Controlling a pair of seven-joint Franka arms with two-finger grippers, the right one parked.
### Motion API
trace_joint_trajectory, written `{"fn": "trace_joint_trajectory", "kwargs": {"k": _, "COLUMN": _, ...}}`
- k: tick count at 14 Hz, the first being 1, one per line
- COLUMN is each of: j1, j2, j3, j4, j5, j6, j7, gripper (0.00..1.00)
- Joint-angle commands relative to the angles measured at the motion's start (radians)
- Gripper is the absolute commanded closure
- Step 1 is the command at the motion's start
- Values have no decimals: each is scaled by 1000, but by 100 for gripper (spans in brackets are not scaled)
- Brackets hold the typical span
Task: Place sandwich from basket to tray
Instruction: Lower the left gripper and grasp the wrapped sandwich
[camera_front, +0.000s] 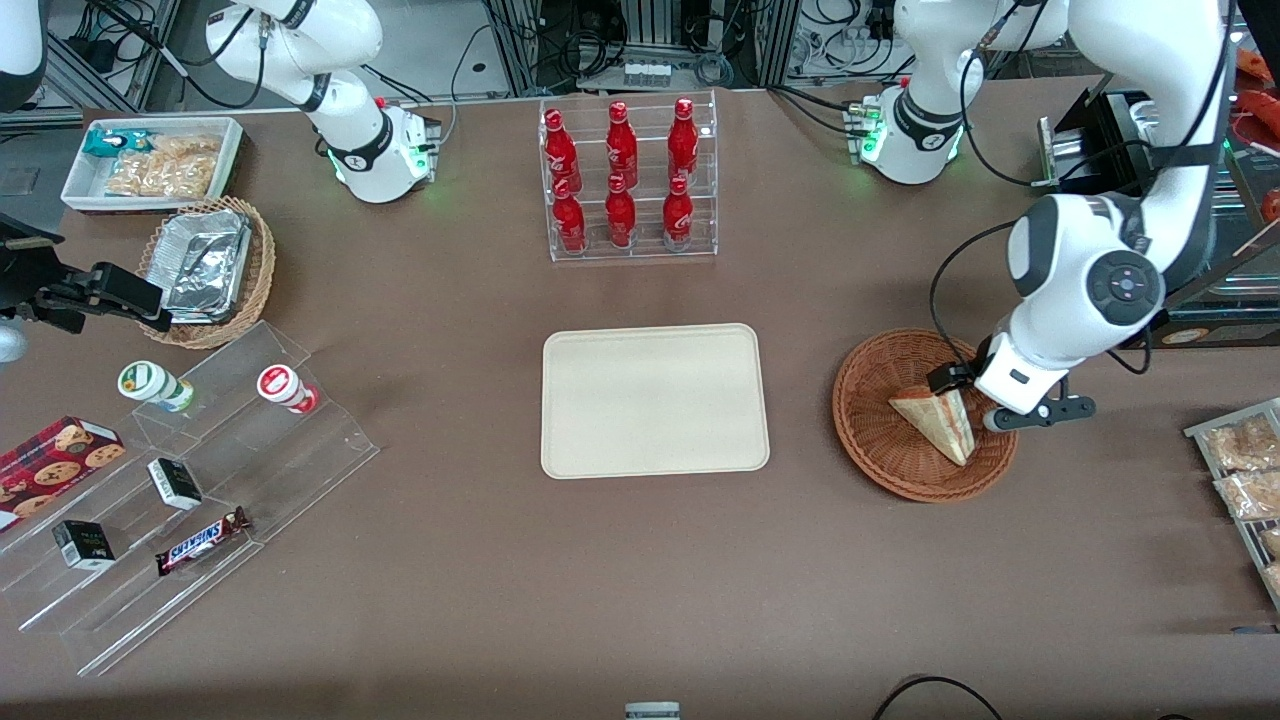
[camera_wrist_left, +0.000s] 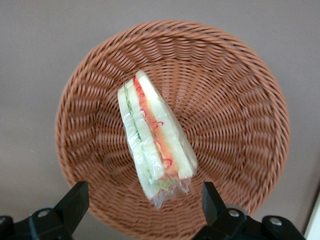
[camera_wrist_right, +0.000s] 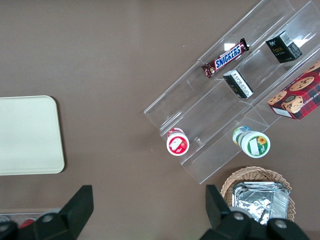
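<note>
Sandwich (camera_wrist_left: 156, 141) lying wrapped inside basket (camera_wrist_left: 235, 95), between wide-spread fingers (camera_wrist_left: 74, 202) of claw (camera_wrist_left: 142, 207) hovering just above, gripping nothing. Tray (camera_front: 655, 400) bare beside basket on tabletop (camera_front: 640, 580).

This is a robotics lab dressed up as a small shop. Two white arms are bolted to a brown table (camera_front: 640, 600), with cable bundles and metal framing along its back edge. Goods are laid out as in a store: red bottles (camera_front: 622, 175) in a clear rack, snacks on clear stepped shelves (camera_front: 190, 500).
</note>
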Motion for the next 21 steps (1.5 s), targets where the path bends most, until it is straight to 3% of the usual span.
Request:
{"fn": "trace_joint_trajectory", "kwargs": {"k": 1, "j1": -21, "j2": -46, "j3": 3, "j4": -46, "j5": 15, "j6": 28, "j7": -241, "gripper": 0}}
{"fn": "trace_joint_trajectory", "kwargs": {"k": 5, "j1": -35, "j2": -3, "j3": 3, "j4": -37, "j5": 13, "j6": 79, "j7": -576, "gripper": 0}}
{"fn": "trace_joint_trajectory", "kwargs": {"k": 13, "j1": -28, "j2": 95, "j3": 5, "j4": -21, "j5": -30, "j6": 162, "j7": -595, "gripper": 0}}
{"fn": "trace_joint_trajectory", "kwargs": {"k": 14, "j1": -26, "j2": 95, "j3": 5, "j4": -20, "j5": -30, "j6": 162, "j7": -595, "gripper": 4}}
{"fn": "trace_joint_trajectory", "kwargs": {"k": 15, "j1": -24, "j2": 98, "j3": 5, "j4": -20, "j5": -33, "j6": 164, "j7": -598, "gripper": 33}}
{"fn": "trace_joint_trajectory", "kwargs": {"k": 16, "j1": -24, "j2": 113, "j3": 5, "j4": -17, "j5": -39, "j6": 164, "j7": -614, "gripper": 71}}
{"fn": "trace_joint_trajectory", "kwargs": {"k": 17, "j1": -24, "j2": 117, "j3": 5, "j4": -11, "j5": -44, "j6": 163, "j7": -621, "gripper": 91}}
{"fn": "trace_joint_trajectory", "kwargs": {"k": 18, "j1": -23, "j2": 112, "j3": 6, "j4": -6, "j5": -44, "j6": 155, "j7": -610, "gripper": 96}}
{"fn": "trace_joint_trajectory", "kwargs": {"k": 21, "j1": -24, "j2": 107, "j3": 6, "j4": 34, "j5": -39, "j6": 69, "j7": -473, "gripper": 97}}
